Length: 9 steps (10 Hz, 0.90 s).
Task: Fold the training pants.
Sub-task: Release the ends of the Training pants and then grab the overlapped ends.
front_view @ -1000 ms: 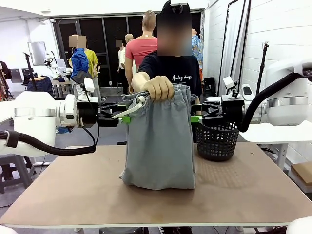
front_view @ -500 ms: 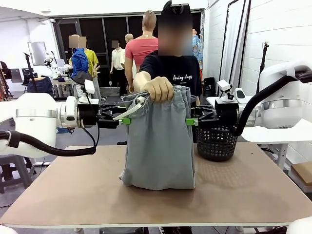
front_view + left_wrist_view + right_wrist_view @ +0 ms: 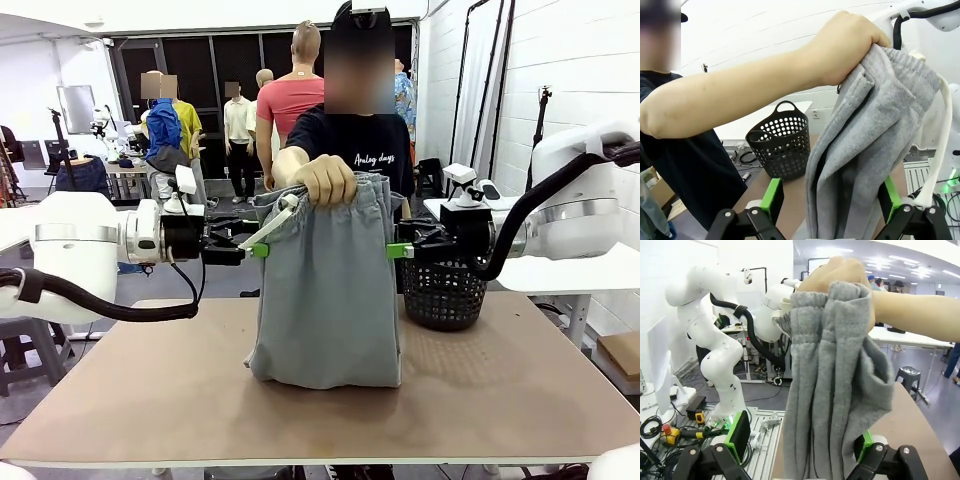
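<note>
Hanging from a hand (image 3: 325,180), training pants (image 3: 325,300) sit within the wide-open left gripper (image 3: 830,200) and right gripper (image 3: 802,437).

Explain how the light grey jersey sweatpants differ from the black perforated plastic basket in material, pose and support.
The light grey jersey sweatpants are soft cloth; the black perforated plastic basket is stiff. The sweatpants hang from the person's hand, lower end on the table; the basket stands by itself. The sweatpants hang between the open left gripper and right gripper; the basket is behind the right one. Both rest on the table.
</note>
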Tool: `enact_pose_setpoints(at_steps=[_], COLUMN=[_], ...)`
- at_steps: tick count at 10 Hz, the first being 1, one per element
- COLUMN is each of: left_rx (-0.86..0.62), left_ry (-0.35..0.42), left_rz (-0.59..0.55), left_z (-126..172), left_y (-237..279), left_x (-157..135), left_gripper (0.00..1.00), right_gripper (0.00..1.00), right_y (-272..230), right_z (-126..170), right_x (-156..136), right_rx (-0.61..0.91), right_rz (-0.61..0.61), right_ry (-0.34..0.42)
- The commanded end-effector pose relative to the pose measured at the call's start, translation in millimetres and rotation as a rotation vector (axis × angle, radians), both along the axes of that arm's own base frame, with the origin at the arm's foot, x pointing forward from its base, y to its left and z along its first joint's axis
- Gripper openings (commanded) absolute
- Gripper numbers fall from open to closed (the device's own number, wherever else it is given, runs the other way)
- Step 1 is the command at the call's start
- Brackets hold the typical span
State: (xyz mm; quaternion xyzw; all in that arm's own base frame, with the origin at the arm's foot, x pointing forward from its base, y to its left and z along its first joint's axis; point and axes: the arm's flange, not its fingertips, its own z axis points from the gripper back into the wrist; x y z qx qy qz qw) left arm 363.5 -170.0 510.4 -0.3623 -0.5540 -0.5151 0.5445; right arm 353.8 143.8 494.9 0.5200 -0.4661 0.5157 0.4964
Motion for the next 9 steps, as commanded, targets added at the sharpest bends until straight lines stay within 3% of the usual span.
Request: enact_pose_setpoints(at_steps=[1, 5, 7, 9], left_rx=[-0.023, -0.063, -0.078, -0.098], left_ry=[-0.029, -0.002, -0.059, -0.042], left_rz=[-0.004, -0.059, -0.014, -0.064], left_z=[-6.7, -9.5, -6.5, -3.5], left_y=[-5.7, -13.0, -9.4, -10.6], left_x=[2.9, -3.3, -7.6, -8.6], left_gripper=[1.0, 1.0, 1.0, 1.0], right_gripper=[1.0, 1.0, 1.0, 1.0], right_y=[6.6, 25.4, 30.2, 36.3], right_z=[0.4, -7.5, -5.4, -5.3], right_x=[3.4, 8.1, 10.7, 12.7], right_rx=[-0.018, 0.014, 0.028, 0.017], right_rz=[-0.017, -0.037, -0.045, -0.034], right_ry=[-0.031, -0.063, -0.091, -0.095])
